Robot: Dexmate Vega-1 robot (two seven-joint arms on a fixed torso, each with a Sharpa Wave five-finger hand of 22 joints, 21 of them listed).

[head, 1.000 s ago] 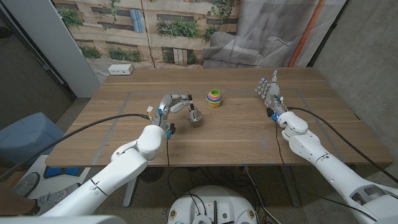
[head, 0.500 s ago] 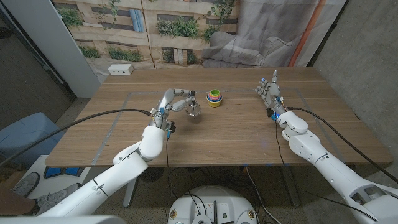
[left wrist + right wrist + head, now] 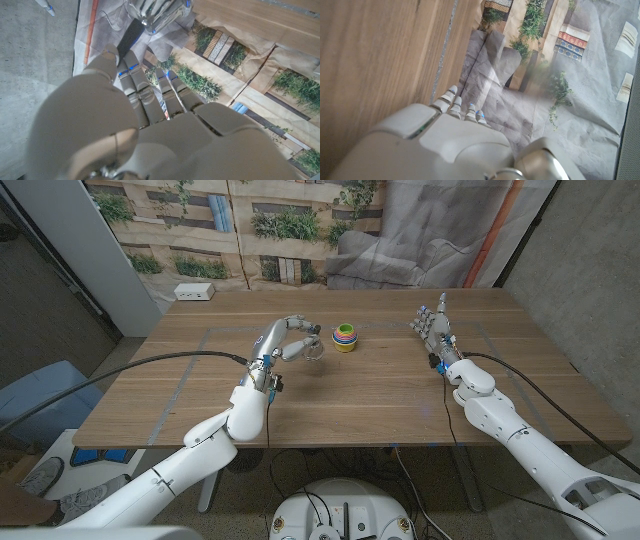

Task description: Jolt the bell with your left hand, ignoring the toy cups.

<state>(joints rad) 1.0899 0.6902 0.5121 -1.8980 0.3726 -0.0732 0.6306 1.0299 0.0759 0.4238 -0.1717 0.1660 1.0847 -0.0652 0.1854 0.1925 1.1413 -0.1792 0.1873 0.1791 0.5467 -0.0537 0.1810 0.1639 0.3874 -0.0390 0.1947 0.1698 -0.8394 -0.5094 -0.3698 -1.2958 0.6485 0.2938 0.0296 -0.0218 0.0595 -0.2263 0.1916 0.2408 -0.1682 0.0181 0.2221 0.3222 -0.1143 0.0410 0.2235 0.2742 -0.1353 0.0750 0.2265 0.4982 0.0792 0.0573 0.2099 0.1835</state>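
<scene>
Wooden table [image 3: 380, 395] gives me broad bare board at six o'clock of the bell and across the right half. My left hand [image 3: 291, 338] sits mid-table, fingers [image 3: 300, 325] clasped around the silver bell [image 3: 313, 352], which seems lifted off the board. Toy cups [image 3: 344, 337] stand stacked just at two o'clock of it. My right hand [image 3: 432, 326] stands released, fingers apart. White box [image 3: 195, 292] at the far-left edge; no readable writing. Left wrist view shows the bell's glinting body [image 3: 159, 14] beyond my fingers.

Both arms wear smooth white rounded shells with black cables trailing along them. The left hand [image 3: 290, 338] and right hand [image 3: 432, 326] are pale grey, with small blue marks on the fingers [image 3: 131, 80].
</scene>
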